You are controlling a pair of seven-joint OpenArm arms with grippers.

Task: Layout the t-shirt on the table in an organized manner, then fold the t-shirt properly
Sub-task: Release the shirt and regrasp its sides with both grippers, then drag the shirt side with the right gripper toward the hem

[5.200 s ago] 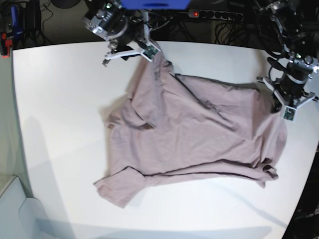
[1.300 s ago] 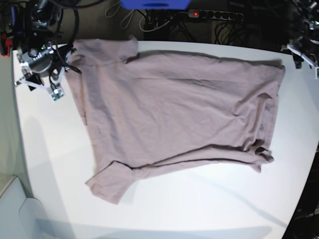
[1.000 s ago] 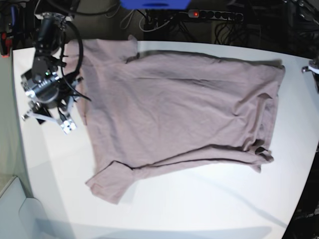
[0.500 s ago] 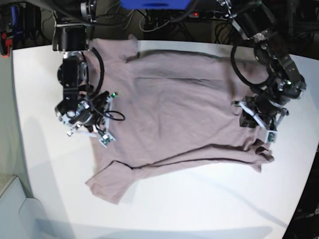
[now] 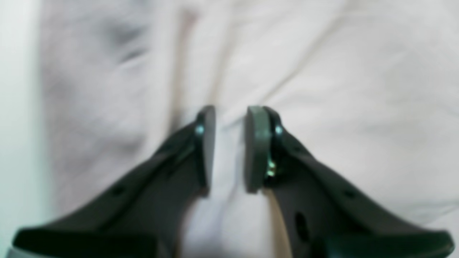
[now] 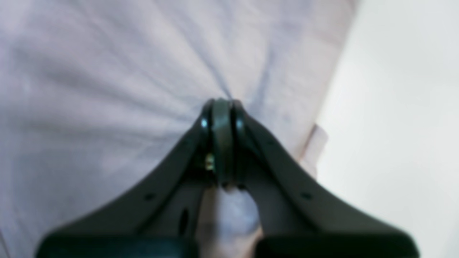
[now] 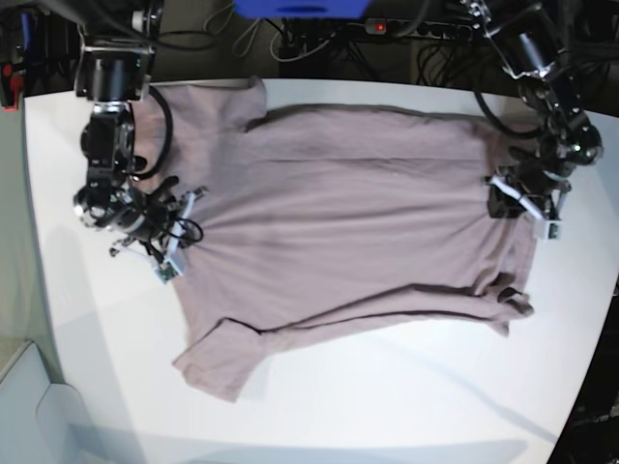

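The mauve t-shirt (image 7: 348,213) lies spread across the white table (image 7: 387,396), one sleeve at the front left and the hem rumpled at the right. My right gripper (image 7: 179,237) is at the shirt's left edge. In the right wrist view that gripper (image 6: 222,104) is shut on a pinch of the t-shirt (image 6: 89,71), creases fanning out from its tip and bare table (image 6: 394,107) beside it. My left gripper (image 7: 517,205) sits on the shirt's right side. Close up, this gripper (image 5: 229,118) holds a ridge of t-shirt (image 5: 340,71) between narrowly parted pads.
A power strip (image 7: 416,27) with a red light and tangled cables lie behind the table's far edge. A blue object (image 7: 300,8) sits at the top centre. A pale grey bin (image 7: 29,406) stands off the front left corner.
Both arms came down onto the shirt's left and right sides and their jaws closed on cloth. In the last half second the cloth has been drawn a little wider between them.
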